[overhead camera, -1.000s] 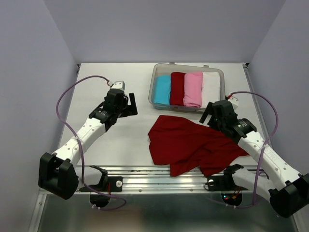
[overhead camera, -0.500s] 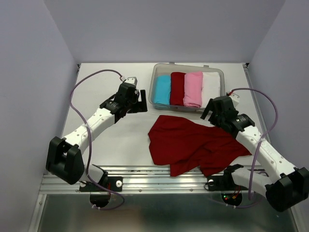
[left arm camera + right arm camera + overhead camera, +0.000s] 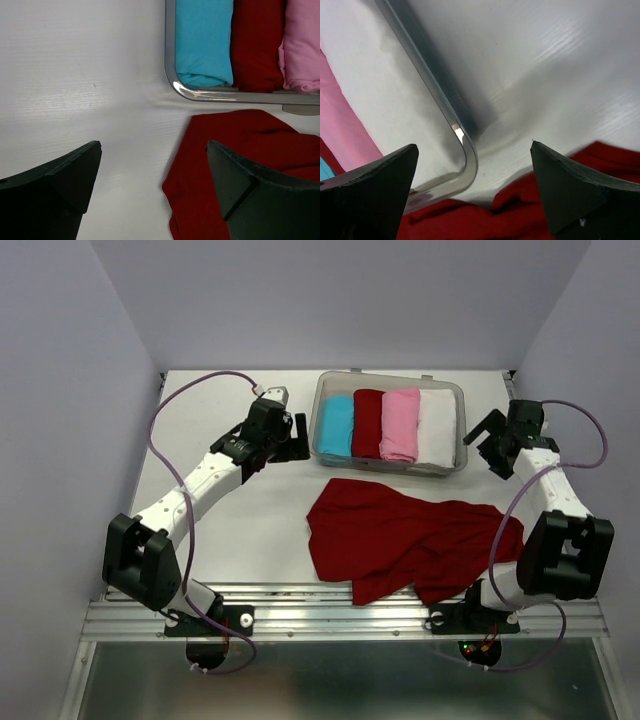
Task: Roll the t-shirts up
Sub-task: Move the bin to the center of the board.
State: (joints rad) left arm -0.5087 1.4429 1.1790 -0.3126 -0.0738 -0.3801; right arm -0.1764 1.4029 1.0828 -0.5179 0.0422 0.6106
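Four t-shirts lie rolled side by side in the clear plastic bin (image 3: 320,430) at the far right of the table (image 3: 240,530). From left to right they are the cyan roll (image 3: 337,426), the small dark red roll (image 3: 368,424), the pink roll (image 3: 400,424) and the white roll (image 3: 437,426). That part of the job looks done, and the rolls fill the bin almost from wall to wall.

The large dark red t-shirt (image 3: 400,540) remains to be rolled. It lies loose and rumpled on the table on the near side of the bin, its far edge close to the bin's near rim, with folds bunched toward the right. By the look of it, it has not been flattened, so spreading, folding and rolling are all yet to do.

The left gripper (image 3: 288,437) hovers just left of the bin's near-left corner, jaws spread wide with nothing between them. The right gripper (image 3: 490,446) hangs just off the bin's right end, likewise wide apart and empty. Neither touches the cloth
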